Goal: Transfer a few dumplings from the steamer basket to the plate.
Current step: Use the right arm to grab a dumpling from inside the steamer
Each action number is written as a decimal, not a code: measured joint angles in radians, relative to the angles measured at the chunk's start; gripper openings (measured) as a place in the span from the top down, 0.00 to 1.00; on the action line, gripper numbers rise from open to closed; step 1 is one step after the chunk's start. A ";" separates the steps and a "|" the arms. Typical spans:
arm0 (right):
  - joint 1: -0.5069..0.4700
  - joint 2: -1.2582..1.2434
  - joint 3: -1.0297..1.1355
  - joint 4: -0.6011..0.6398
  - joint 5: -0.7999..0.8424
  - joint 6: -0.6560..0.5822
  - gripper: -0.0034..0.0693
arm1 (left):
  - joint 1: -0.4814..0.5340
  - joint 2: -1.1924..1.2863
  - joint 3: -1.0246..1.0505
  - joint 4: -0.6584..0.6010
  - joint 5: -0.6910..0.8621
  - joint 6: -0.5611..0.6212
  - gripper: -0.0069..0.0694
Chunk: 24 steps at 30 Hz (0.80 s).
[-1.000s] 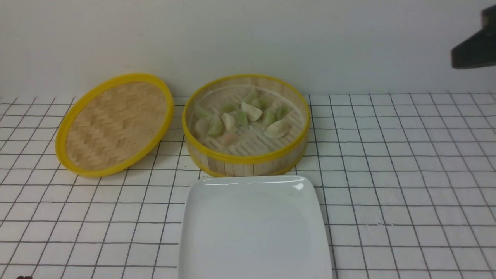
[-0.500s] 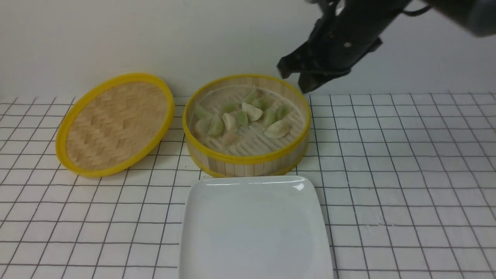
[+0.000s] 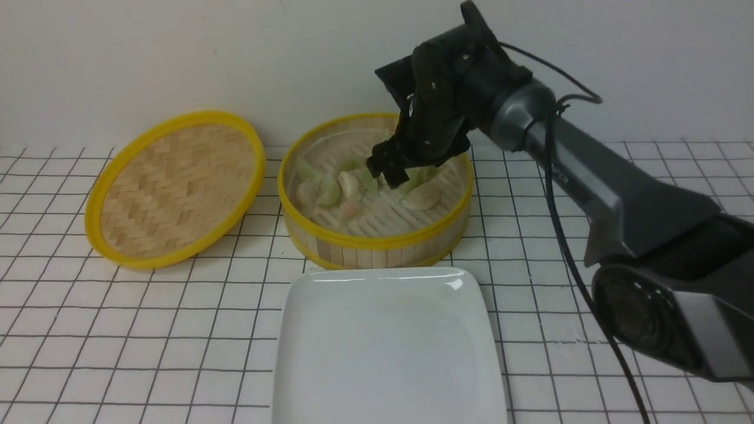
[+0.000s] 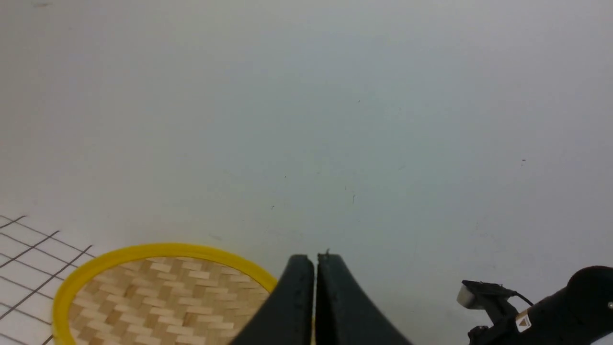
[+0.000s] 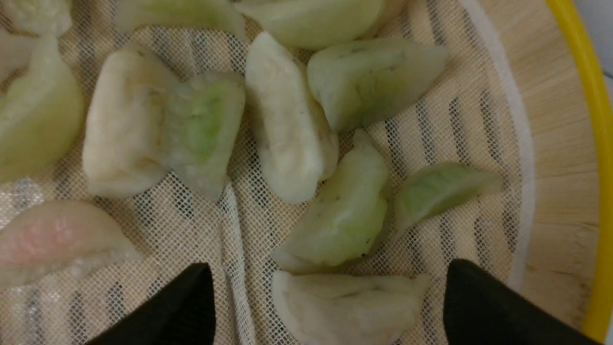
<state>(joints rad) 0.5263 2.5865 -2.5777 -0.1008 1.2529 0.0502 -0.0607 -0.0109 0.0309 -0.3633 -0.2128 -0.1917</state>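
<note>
The steamer basket (image 3: 377, 242) stands at the table's middle back and holds several dumplings (image 3: 330, 191) on a mesh liner. The white plate (image 3: 389, 353) lies just in front of it, with nothing on it. My right gripper (image 3: 392, 172) is open and reaches down inside the basket. In the right wrist view the gripper (image 5: 328, 268) straddles a whitish-beige dumpling (image 5: 345, 309) without touching it; a pale green dumpling (image 5: 345, 215) lies just beyond, a pinkish one (image 5: 52, 239) to the side. My left gripper (image 4: 315, 261) is shut and empty, out of the front view.
The flat woven yellow-rimmed lid (image 3: 174, 188) leans left of the basket and also shows in the left wrist view (image 4: 158, 297). The basket's wall (image 5: 565, 143) is a few centimetres clear of the right fingertips (image 5: 474, 297). The right arm (image 3: 589, 176) crosses the table's right side.
The right arm swung in from the upper right, crossed over the basket's back rim and lowered its open gripper among the dumplings. Dumplings, plate and lid have not moved.
</note>
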 joint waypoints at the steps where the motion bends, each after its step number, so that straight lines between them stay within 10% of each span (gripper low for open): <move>1: 0.000 0.011 -0.002 -0.003 0.000 0.001 0.13 | 0.000 0.000 0.000 0.000 0.001 0.001 0.92; 13: -0.008 0.063 -0.007 -0.025 -0.001 0.021 0.14 | 0.000 0.000 0.000 0.000 0.001 0.002 0.92; 24: -0.053 0.057 -0.010 0.079 -0.010 0.013 0.35 | 0.000 0.000 -0.051 0.000 0.144 0.002 0.92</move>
<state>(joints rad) 0.4737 2.6436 -2.5873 -0.0220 1.2430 0.0628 -0.0607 -0.0109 -0.0199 -0.3633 -0.0686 -0.1896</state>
